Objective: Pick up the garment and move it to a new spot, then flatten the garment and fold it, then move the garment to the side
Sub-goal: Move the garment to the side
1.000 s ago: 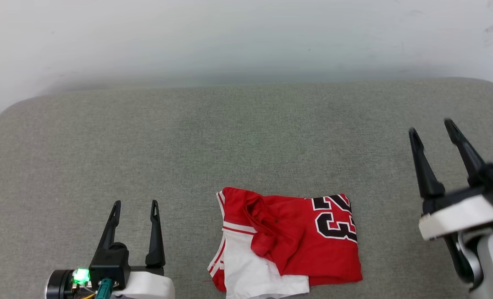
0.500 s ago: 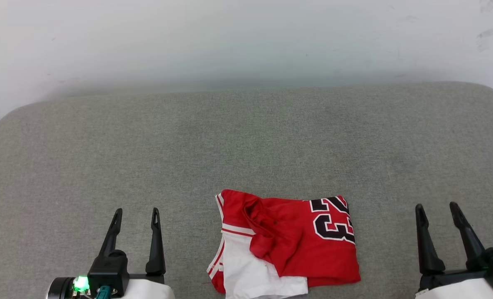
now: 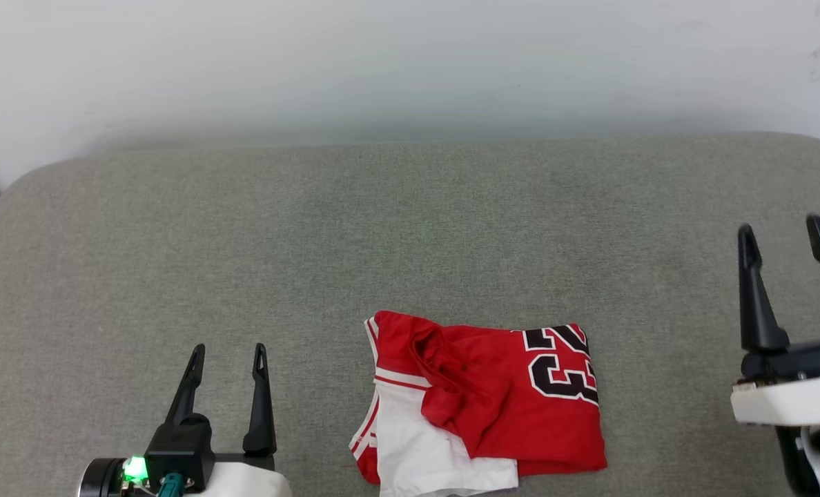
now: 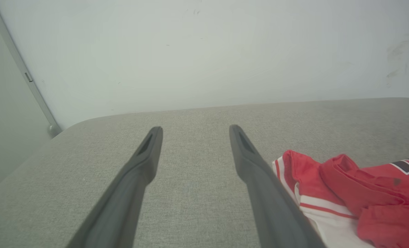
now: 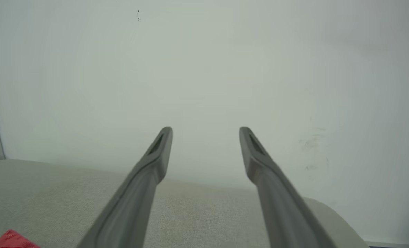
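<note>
Garment (image 3: 493,400) lies bunched and roughly doubled on the grey cushion (image 3: 382,235), just right of the left gripper (image 3: 228,348) and well left of the right gripper (image 3: 781,226). Both stand spread and empty. Pick-up looks next: reach in and pinch an edge.
</note>
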### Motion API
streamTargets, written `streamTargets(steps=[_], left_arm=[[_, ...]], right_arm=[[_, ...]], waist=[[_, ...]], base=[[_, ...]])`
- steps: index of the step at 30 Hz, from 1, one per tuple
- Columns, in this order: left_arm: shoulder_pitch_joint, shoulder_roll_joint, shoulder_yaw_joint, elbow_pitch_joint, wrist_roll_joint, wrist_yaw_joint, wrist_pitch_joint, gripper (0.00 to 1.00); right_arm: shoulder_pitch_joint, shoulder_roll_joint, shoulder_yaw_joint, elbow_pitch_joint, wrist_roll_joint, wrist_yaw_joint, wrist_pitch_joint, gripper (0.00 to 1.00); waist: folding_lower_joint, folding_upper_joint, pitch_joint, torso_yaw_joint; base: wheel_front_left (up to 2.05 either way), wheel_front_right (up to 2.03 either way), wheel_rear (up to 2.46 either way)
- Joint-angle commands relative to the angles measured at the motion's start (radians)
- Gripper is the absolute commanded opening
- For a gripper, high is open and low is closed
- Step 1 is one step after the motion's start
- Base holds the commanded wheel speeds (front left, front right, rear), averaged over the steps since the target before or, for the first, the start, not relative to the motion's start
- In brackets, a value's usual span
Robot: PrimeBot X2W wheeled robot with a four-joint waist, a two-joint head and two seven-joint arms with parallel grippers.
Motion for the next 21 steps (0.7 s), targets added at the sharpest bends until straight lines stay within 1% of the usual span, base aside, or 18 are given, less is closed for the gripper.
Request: streamTargets(steps=[1,3,5,7,10,13,16,18,21], left_arm=[[-0.008,-0.002,-0.001,-0.001,-0.001,-0.004,-0.002,1.0],[-0.012,-0.003,-0.003,0.0,-0.001,-0.007,-0.002,1.0],[-0.015,-0.003,-0.004,0.0,-0.001,-0.006,-0.002,1.0],[-0.019,-0.005,-0.005,0.0,0.0,-0.008,-0.002,1.0],[-0.027,-0.006,-0.004,-0.001,-0.001,-0.009,-0.002,1.0],[-0.034,-0.007,-0.007,-0.001,-0.003,-0.011,-0.002,1.0],[-0.05,-0.008,-0.01,-0.003,-0.004,-0.013,-0.002,1.0],[-0.061,-0.008,-0.015,0.0,-0.004,-0.016,-0.002,1.0],[-0.084,-0.009,-0.022,0.002,-0.006,-0.017,-0.002,1.0]], right_arm=[[-0.032,-0.034,0.023,0.01,0.008,0.0,0.008,1.0],[-0.09,-0.082,0.064,0.02,0.034,0.0,0.055,1.0],[-0.133,-0.137,0.118,0.032,0.075,0.0,0.156,1.0],[-0.169,-0.193,0.178,0.039,0.149,0.0,0.288,1.0],[-0.211,-0.256,0.243,0.052,0.306,0.0,0.528,1.0],[-0.222,-0.297,0.254,0.068,0.48,0.0,0.748,1.0],[-0.204,-0.315,0.244,0.103,0.622,0.0,0.911,1.0],[-0.181,-0.328,0.238,0.126,0.688,0.0,0.987,1.0],[-0.153,-0.324,0.239,0.156,0.753,0.0,1.045,1.0]], waist=[[0.0,0.0,0.003,0.004],[0.0,0.0,0.007,0.009],[0.0,0.0,0.011,0.013],[0.0,0.0,0.016,0.018],[0.0,0.0,0.026,0.023],[0.0,0.0,0.04,0.028],[0.0,0.0,0.058,0.037],[0.0,0.0,0.072,0.048],[0.0,0.0,0.095,0.067]], base=[[0.0,0.0,0.0],[0.0,0.0,0.0],[0.0,0.0,0.0],[0.0,0.0,0.0],[0.0,0.0,0.0],[0.0,0.0,0.0],[0.0,0.0,0.0],[0.0,0.0,0.0],[0.0,0.0,0.0]])
